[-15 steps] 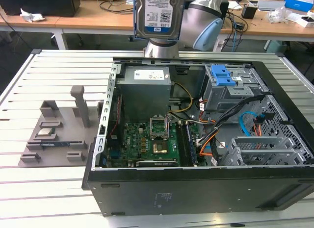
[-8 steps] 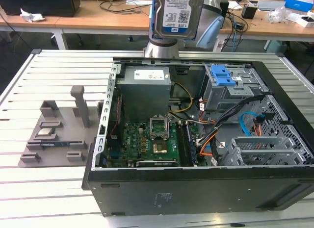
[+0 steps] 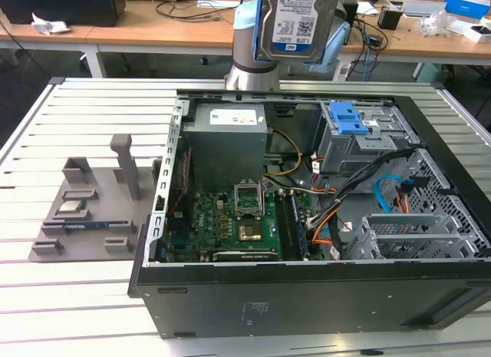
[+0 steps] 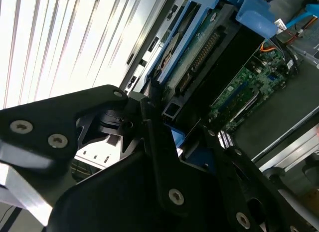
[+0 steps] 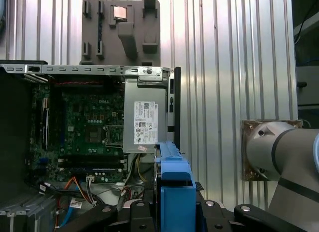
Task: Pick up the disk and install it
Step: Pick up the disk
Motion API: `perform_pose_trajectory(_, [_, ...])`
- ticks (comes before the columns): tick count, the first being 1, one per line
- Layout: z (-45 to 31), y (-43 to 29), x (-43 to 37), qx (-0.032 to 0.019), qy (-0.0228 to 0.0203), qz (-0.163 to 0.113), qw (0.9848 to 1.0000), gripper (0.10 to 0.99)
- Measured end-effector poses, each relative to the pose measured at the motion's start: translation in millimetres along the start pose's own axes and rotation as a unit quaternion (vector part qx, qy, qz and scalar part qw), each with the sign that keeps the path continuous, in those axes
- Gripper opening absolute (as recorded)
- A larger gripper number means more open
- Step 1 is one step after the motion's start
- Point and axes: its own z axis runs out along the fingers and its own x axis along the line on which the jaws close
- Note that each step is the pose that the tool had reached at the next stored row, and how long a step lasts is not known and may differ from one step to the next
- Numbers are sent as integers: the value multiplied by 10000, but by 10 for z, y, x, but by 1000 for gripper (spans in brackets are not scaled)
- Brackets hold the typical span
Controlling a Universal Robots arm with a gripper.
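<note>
Currently holding disk (image 3: 298, 19) on edge, high above open PC case (image 3: 307, 295), w/ gripper (image 4: 179, 142) clamped on its blue frame edges; prob. rigid, dense for size, shock-sensitive, smooth-faced, so best taken firmly by frame sides, not flat faces.

robotics lab or electronics workshop: an opened desktop computer case (image 3: 253, 299) on a slatted metal bench (image 3: 84, 111), a grey parts fixture (image 3: 100, 219) beside it, cable-strewn wooden desks (image 3: 138, 31) behind.
</note>
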Motion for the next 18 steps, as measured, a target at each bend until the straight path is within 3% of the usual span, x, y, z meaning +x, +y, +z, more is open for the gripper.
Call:
perform_pose_trajectory(10, [-17, -231, -4, -2, 0, -1, 10000, 369])
perform_pose_trajectory(15, [-19, -251, 2, -2, -1, 0, 10000, 369])
perform_pose_trajectory(18, [-20, -252, 50, -2, 0, 0, 10000, 369])
